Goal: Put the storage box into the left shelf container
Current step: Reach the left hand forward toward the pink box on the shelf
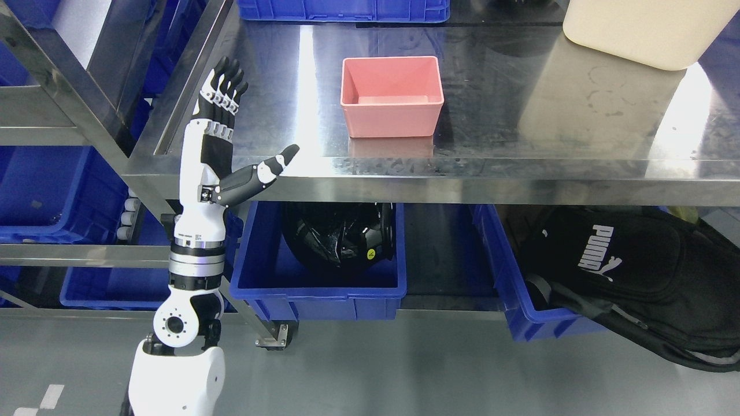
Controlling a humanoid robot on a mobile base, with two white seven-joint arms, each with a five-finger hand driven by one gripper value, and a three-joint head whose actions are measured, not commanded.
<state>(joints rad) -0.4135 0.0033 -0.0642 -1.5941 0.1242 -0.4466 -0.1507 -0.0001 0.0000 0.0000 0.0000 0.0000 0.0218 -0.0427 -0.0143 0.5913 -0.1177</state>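
Note:
A pink open-top storage box (392, 96) stands upright on the steel tabletop (520, 133), a little back from its front edge. My left hand (231, 124) is raised at the table's front left corner, well left of the box and not touching it. Its fingers (225, 86) point straight up and the thumb sticks out to the right; it holds nothing. On the shelf to the left sit blue containers (52, 190). My right arm is out of view.
Under the table a blue bin (324, 289) holds a black helmet (341, 234). A second blue bin (520, 300) at the lower right holds a black backpack (636, 277). A cream tub (647, 29) and another blue bin (344, 8) stand at the table's back.

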